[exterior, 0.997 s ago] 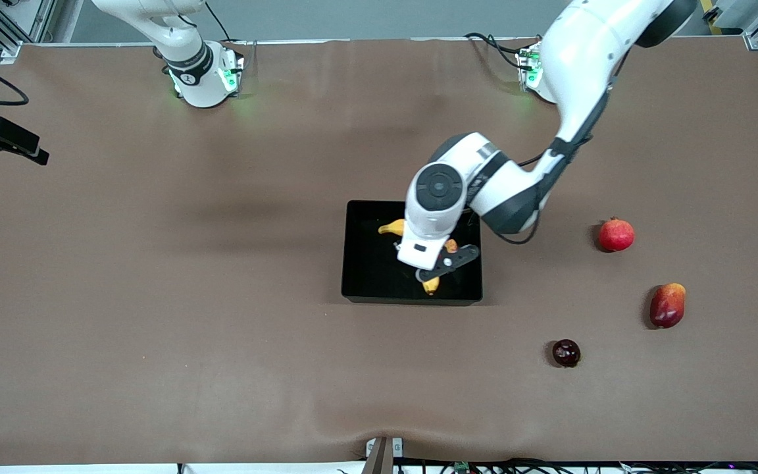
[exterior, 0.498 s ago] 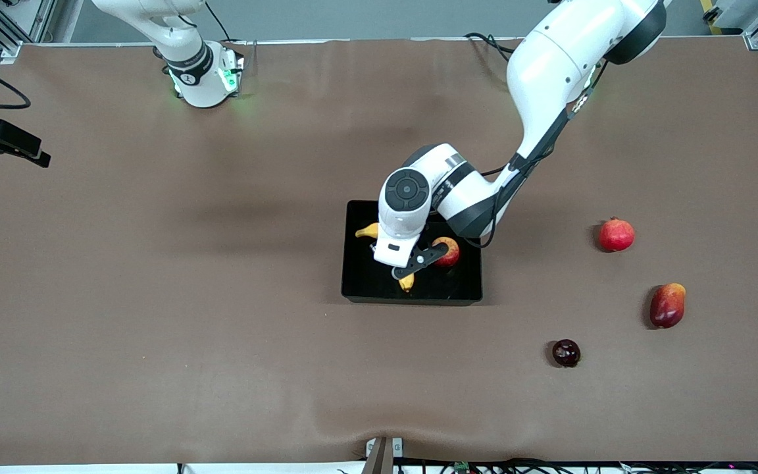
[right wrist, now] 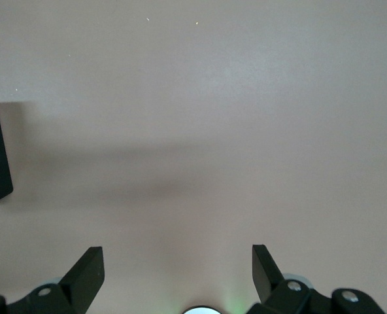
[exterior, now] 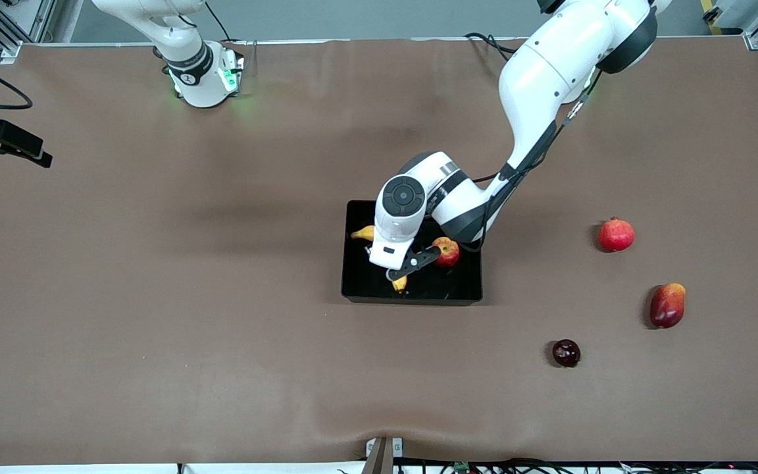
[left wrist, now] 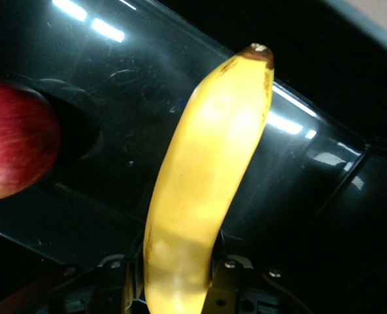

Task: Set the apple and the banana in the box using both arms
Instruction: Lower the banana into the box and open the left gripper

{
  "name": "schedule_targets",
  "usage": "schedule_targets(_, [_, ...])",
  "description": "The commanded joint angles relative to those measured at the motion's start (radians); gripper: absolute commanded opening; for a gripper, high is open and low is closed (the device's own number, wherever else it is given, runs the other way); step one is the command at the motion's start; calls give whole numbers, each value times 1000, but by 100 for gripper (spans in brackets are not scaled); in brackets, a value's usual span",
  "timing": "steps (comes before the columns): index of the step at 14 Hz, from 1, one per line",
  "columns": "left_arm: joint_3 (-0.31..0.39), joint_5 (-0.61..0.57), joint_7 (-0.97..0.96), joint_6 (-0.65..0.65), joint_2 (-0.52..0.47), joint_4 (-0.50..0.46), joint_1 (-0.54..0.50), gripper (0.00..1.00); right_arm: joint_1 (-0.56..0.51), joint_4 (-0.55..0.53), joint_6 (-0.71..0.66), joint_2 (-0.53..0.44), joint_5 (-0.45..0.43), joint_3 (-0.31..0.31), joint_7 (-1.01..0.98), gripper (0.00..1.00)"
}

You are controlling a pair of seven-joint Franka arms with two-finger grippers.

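The black box [exterior: 412,299] sits mid-table. The red apple [exterior: 446,251] lies inside it, at its left-arm end. My left gripper [exterior: 400,266] is down in the box, shut on the yellow banana [exterior: 364,232], whose two tips stick out from under the wrist. In the left wrist view the banana [left wrist: 206,183] runs out from between the fingers of the left gripper [left wrist: 174,288] over the glossy box floor [left wrist: 115,78], with the apple [left wrist: 14,150] beside it. My right gripper [right wrist: 177,258] is open over bare brown table, holding nothing, and that arm waits.
Three other fruits lie on the table toward the left arm's end: a round red fruit with a crown tip [exterior: 616,234], an elongated red-yellow fruit [exterior: 668,305] and a small dark round fruit [exterior: 566,353] nearest the front camera.
My left gripper has carried the banana across the box toward the right arm's end, uncovering the apple. The right arm has not moved.
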State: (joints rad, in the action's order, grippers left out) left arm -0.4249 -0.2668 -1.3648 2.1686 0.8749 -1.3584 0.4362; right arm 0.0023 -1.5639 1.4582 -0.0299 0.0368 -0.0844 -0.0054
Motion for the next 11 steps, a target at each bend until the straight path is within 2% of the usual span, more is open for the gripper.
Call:
schedule_targets(1, [18,9,-7,23,26,35,19,9,2,5,1,2,3,0,-1,100])
schedule_targets(4, [73,9,-5,50,36,39,56,18,2,7,1,4,3,0,-1,100])
schedule_targets(5, [84,9,-5,51,38,39,68,29,2,7,-1,4,2,0,-1,100])
schedule_targets(6, [87,9,-7,53,38,39,68,57,1,7,1,4,2,0,-1,100])
schedule_targets(7, [87,11,-11,54,38,38,68,100,1,7,1,4,2,0,-1,100])
schedule_targets(11, [86,11,-8,42,9,38,61,100,2,7,1,4,2,0,-1,100])
